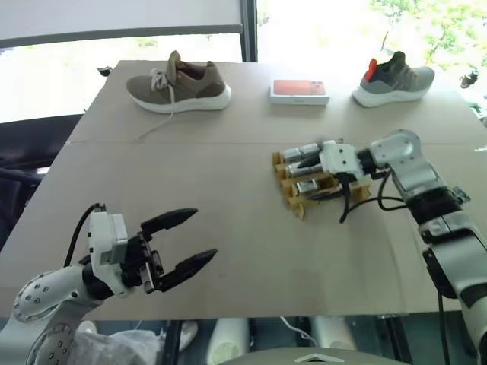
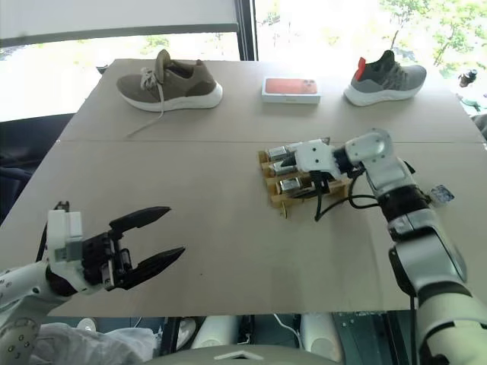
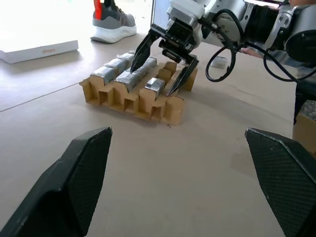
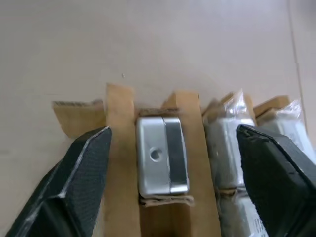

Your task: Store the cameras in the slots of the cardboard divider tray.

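The cardboard divider tray [image 1: 293,199] lies right of the table's middle. Several cameras sit in its slots. One bare silver camera [image 4: 162,155] rests in a slot near the tray's end. Plastic-wrapped cameras [image 4: 224,136] fill the slots beside it. My right gripper [image 3: 153,79] hangs just above the tray, open, its fingers straddling the bare camera [image 3: 154,85] without touching it. Over the table's front left, far from the tray, my left gripper [image 1: 204,233] is held open and empty.
A brown shoe [image 1: 179,87] lies at the back left and a grey shoe with a red tab [image 1: 394,80] at the back right. A flat white box with a red top [image 1: 299,91] sits between them. A small wrapped item [image 3: 218,61] lies beside my right arm.
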